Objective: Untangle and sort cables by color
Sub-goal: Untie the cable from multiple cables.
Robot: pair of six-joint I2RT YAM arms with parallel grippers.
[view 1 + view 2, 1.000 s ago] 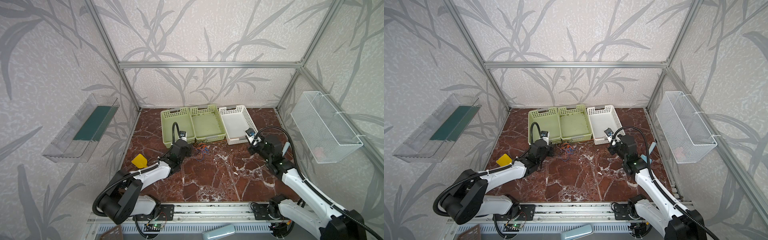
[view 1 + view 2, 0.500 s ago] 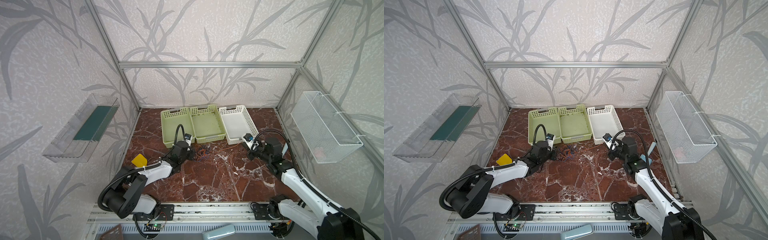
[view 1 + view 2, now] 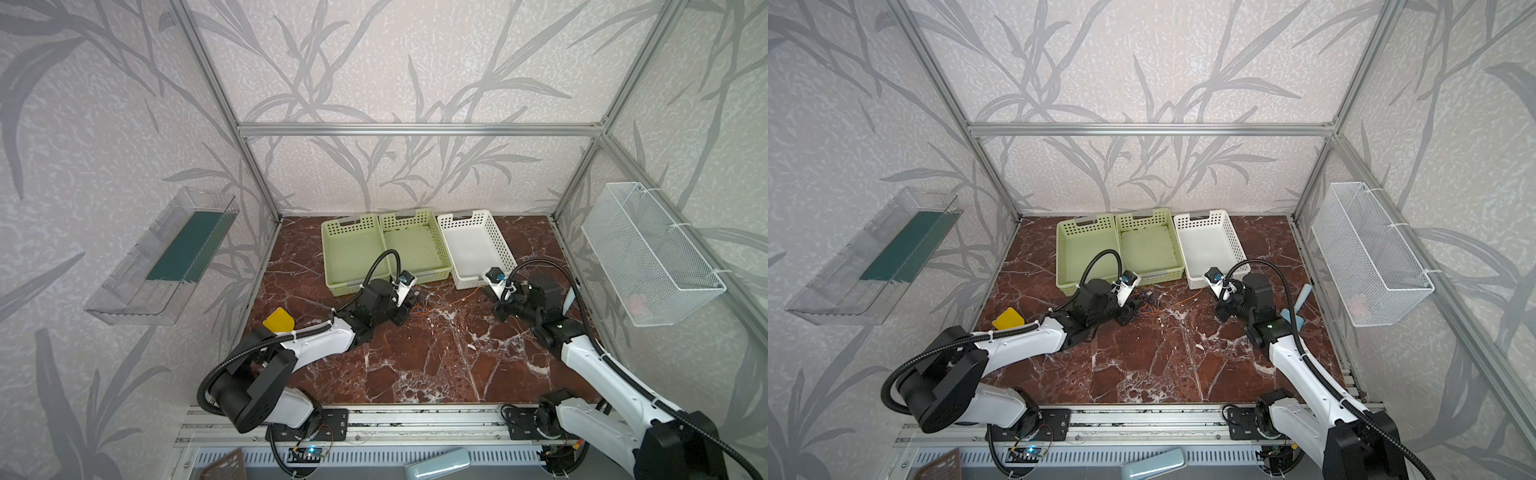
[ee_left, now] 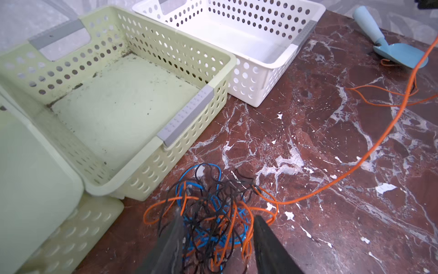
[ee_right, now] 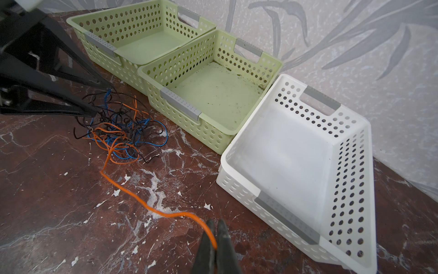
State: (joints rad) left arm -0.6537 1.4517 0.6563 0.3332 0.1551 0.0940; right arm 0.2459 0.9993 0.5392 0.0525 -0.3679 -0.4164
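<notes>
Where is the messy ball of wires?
In the left wrist view, the tangled cables lie on the table in front of the middle green basket, straddled by the open left tool. One orange cable runs off to the right tool.

An orange cable (image 5: 142, 203) is pinched in the closed right gripper (image 5: 216, 237) and is laid over the surface (image 5: 47, 189) to a tangle (image 5: 123, 128) of blue, orange and dark cables. The tangle is touched by the spread left gripper (image 5: 103, 100), just beside a green basket (image 5: 213, 132).
</notes>
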